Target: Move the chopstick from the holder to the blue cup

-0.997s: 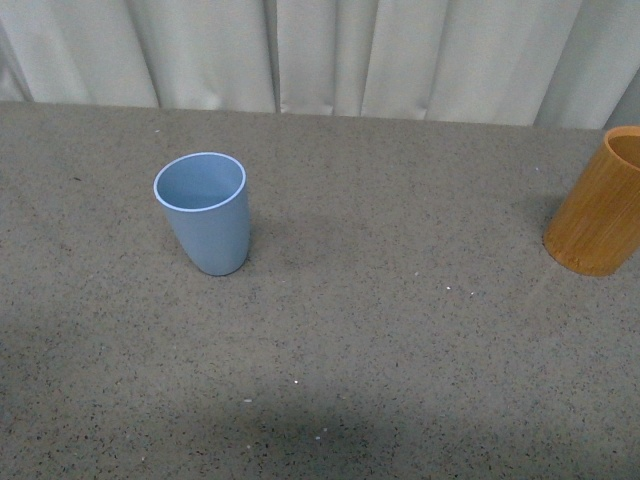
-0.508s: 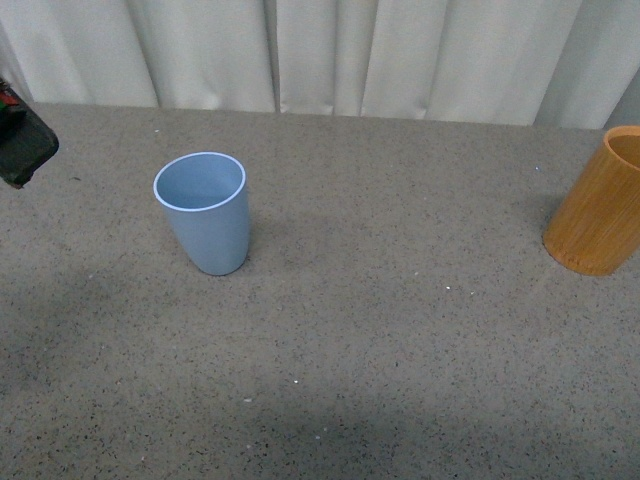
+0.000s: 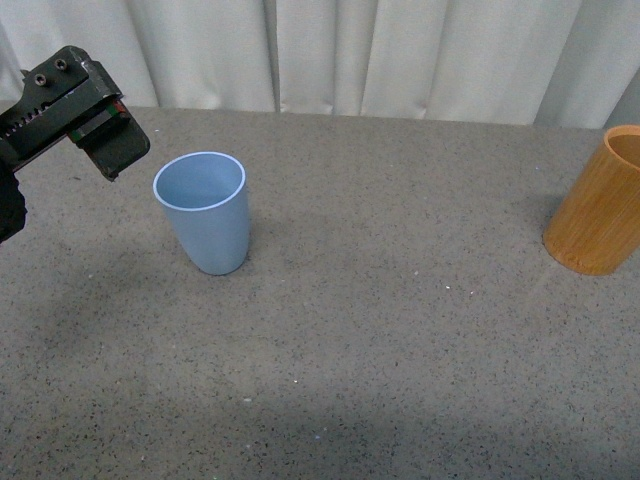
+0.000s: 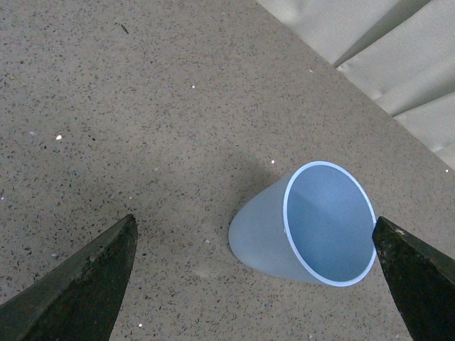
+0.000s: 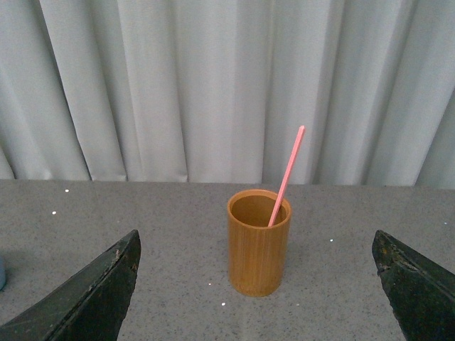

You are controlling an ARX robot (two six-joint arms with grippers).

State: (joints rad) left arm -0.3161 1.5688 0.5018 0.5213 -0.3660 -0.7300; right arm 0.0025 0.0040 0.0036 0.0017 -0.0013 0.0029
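The light blue cup [image 3: 205, 225] stands upright, left of the middle of the table, and looks empty inside. My left gripper [image 3: 108, 140] hangs open just up and left of it; in the left wrist view the cup [image 4: 313, 227] lies between the spread fingers [image 4: 78, 291] of the gripper [image 4: 254, 220]. The orange-brown holder [image 3: 600, 205] stands at the far right edge. In the right wrist view my right gripper [image 5: 256, 234] is open, facing the holder [image 5: 258, 249] from a distance. One pink chopstick [image 5: 286, 174] leans out of it.
The speckled grey-brown tabletop [image 3: 400, 340] runs back to pale curtains [image 3: 350, 55] along its far edge. The holder is cut off by the right border of the front view, and my right arm does not show there.
My left gripper has come into the front view from the left edge and moved right and down toward the blue cup. Cup and holder have not moved.
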